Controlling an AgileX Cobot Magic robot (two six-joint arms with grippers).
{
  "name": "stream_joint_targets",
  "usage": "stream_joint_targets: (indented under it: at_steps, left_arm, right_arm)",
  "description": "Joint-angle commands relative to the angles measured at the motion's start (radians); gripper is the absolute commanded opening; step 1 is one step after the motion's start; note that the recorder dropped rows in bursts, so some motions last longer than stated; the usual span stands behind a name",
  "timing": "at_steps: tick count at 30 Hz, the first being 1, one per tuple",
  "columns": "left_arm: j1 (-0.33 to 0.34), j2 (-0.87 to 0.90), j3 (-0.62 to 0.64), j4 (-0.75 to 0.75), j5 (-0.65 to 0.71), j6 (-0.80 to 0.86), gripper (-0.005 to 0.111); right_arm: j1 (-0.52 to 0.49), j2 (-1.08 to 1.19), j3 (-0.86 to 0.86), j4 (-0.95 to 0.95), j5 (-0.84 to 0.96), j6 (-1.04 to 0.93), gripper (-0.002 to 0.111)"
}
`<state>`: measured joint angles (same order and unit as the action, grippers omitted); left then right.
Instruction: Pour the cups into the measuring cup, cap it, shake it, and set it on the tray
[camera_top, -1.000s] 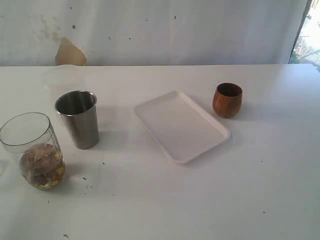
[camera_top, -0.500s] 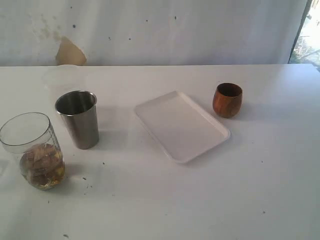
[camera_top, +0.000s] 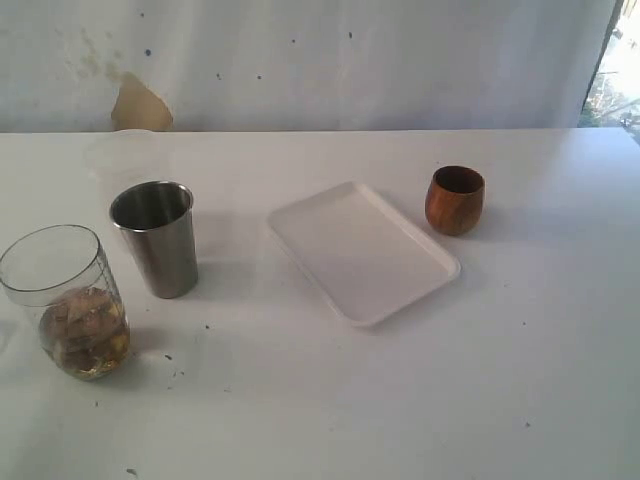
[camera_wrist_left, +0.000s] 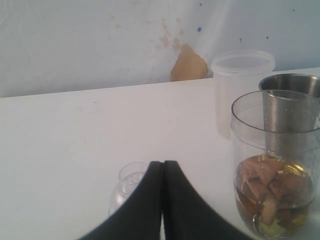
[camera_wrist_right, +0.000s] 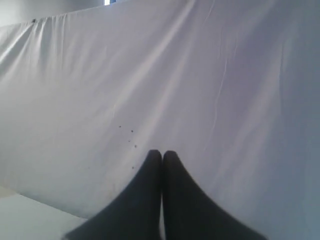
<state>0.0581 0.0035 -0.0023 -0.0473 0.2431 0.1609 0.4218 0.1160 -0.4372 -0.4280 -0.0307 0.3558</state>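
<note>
The steel tumbler stands upright at the left of the table. In front of it, further left, is the clear measuring cup, open-topped, with brownish pieces and yellowish liquid in its bottom. The wooden cup stands right of the white tray, which lies bare in the middle. Neither gripper shows in the exterior view. My left gripper is shut with nothing in it, over the table beside the measuring cup and the tumbler. My right gripper is shut, empty, facing a white cloth wall.
A frosted white tub stands behind the tumbler near the back wall; it also shows in the left wrist view. A small clear domed item lies on the table just past my left fingers. White cloth covers the wall.
</note>
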Motion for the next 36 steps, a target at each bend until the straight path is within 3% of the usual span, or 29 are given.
stream_joint_targets:
  at_steps: [1,16,29,36]
  left_arm:
    - [-0.002,-0.003,0.002,0.000,-0.010,-0.003,0.000]
    - [-0.002,-0.003,0.002,0.000,-0.010,-0.003,0.000]
    - [-0.002,-0.003,0.002,0.000,-0.010,-0.003,0.000]
    - [-0.002,-0.003,0.002,0.000,-0.010,-0.003,0.000]
  right_arm:
    - [-0.084,-0.071,0.059,0.113,0.013,-0.149,0.000]
    - [-0.400,-0.116,0.181,0.282,0.037,-0.296,0.000]
    - [-0.433,-0.116,0.437,0.282,0.023,-0.324,0.000]
    - [-0.433,-0.116,0.437,0.278,0.182,-0.337,0.000]
